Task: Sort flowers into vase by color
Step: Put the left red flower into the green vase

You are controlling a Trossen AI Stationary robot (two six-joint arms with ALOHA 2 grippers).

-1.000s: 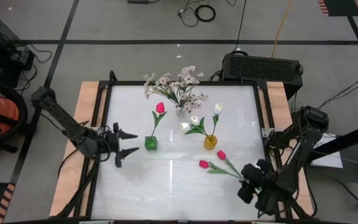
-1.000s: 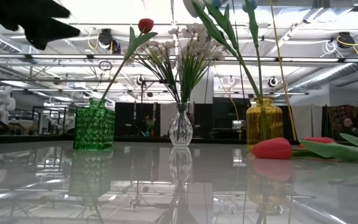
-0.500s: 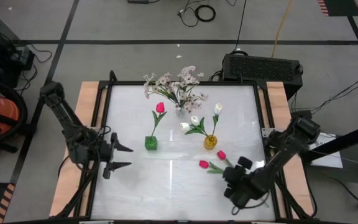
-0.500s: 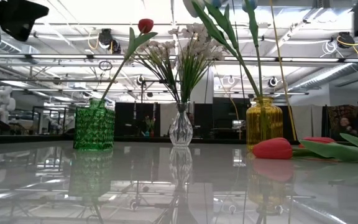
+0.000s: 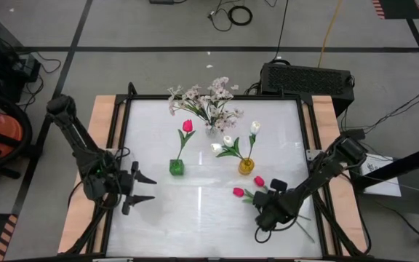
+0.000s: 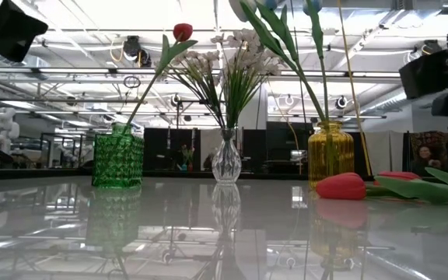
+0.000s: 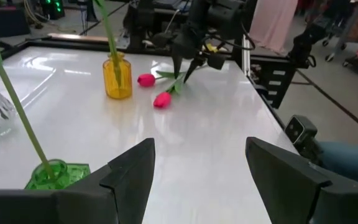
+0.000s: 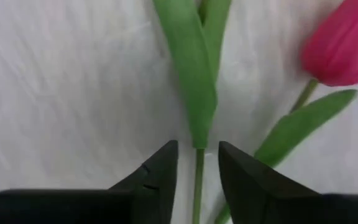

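Note:
Two magenta-pink tulips (image 5: 238, 192) (image 5: 259, 180) lie flat on the white table, their green stems running toward the near right. My right gripper (image 8: 197, 155) hangs over them, open, pointing down. One thin stem (image 8: 197, 186) passes between its fingers without touching them. A pink head (image 8: 344, 43) lies beside it. A green vase (image 5: 176, 167) holds one pink tulip (image 5: 188, 125). A yellow vase (image 5: 246, 166) holds white tulips (image 5: 228, 140). A clear vase (image 5: 211, 129) holds pale blossom sprays. My left gripper (image 5: 142, 188) is open and empty, left of the green vase.
The three vases stand in a loose row across the table's middle and far half. Wooden side rails (image 5: 102, 124) border the table. A black box (image 5: 308, 78) sits behind the far right corner. The near middle of the table (image 5: 195, 225) is bare.
My right gripper has swung from the table's near right corner toward the left and come over the lying tulips' stems. My left gripper has drawn back a little toward the near left, away from the green vase. The flowers and vases have not moved.

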